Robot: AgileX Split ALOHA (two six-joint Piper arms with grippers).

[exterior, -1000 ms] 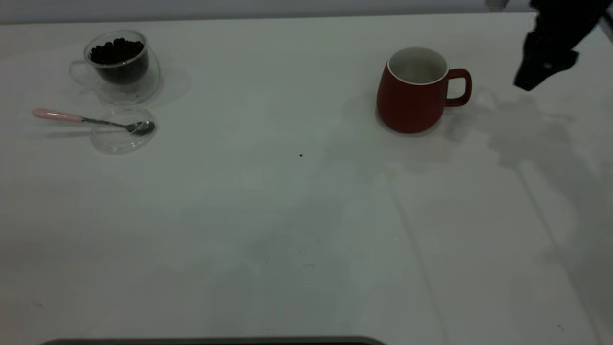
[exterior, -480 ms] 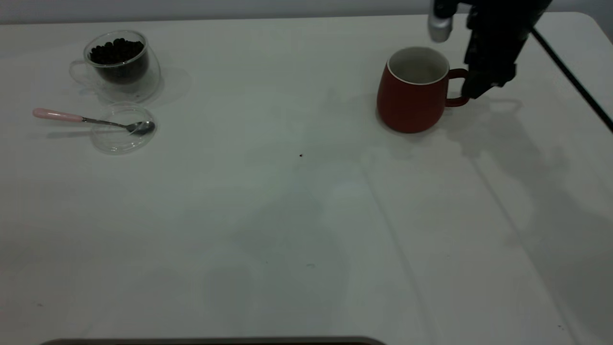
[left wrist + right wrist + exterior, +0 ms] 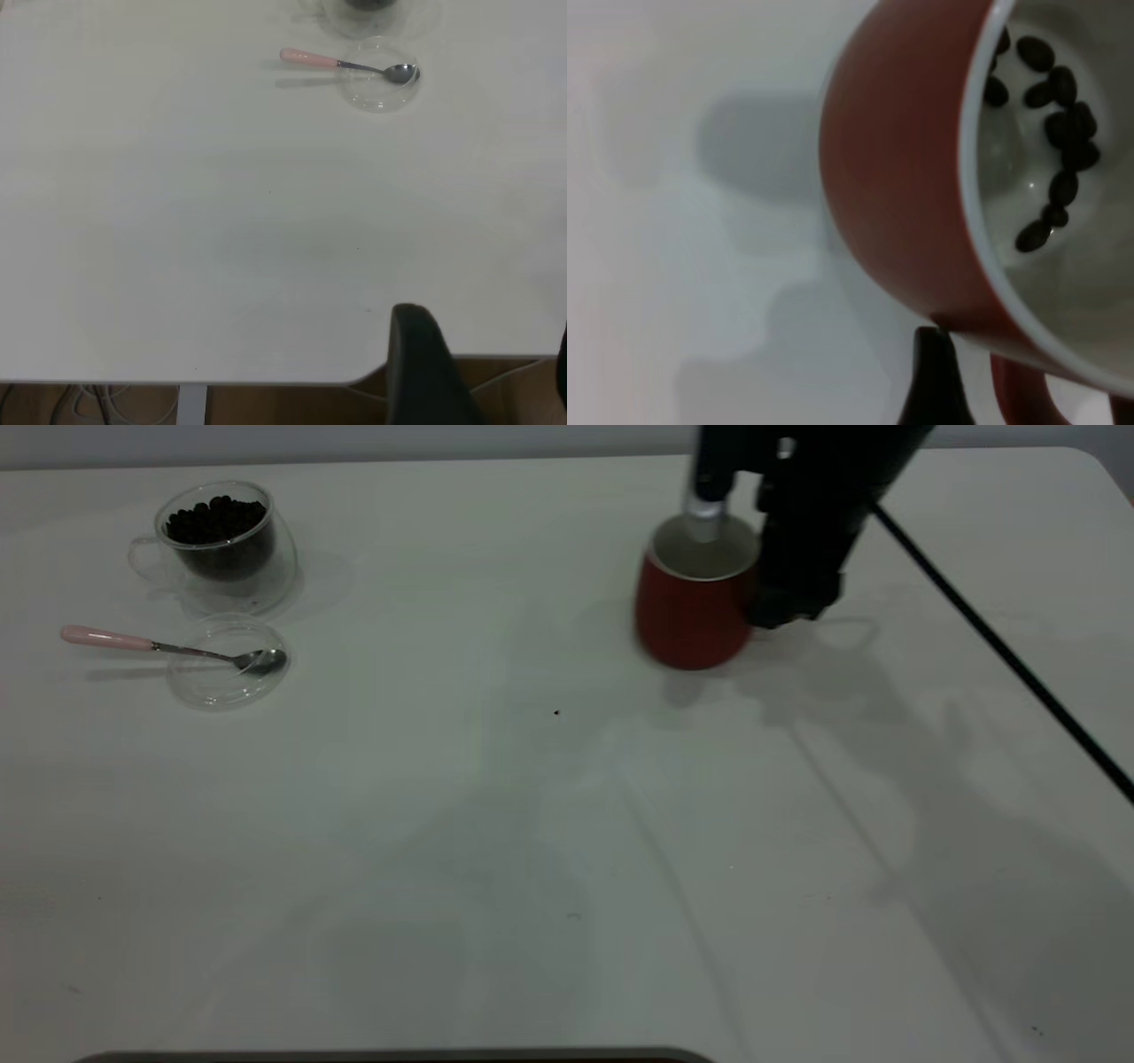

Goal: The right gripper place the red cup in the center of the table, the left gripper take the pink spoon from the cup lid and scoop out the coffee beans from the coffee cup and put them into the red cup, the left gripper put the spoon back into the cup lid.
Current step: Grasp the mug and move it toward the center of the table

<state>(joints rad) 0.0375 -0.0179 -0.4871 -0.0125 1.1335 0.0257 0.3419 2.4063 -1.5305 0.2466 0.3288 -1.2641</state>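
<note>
Coffee cup [image 3: 221,545] full of coffee beans [image 3: 215,519], red cup [image 3: 687,615] holding a few beans, right gripper [image 3: 784,607] at its handle, grip unclear, pink spoon [image 3: 168,647] in cup lid [image 3: 213,686]

The table [image 3: 532,824] is plain white with a tiny dark speck. The cup [image 3: 687,624] is dark red outside, white inside and at the rim. The beans [image 3: 215,520] are almost black in clear glass. The spoon [image 3: 168,647] has a pale pink handle and a shiny metal bowl. The right gripper [image 3: 793,607] is black.
</note>
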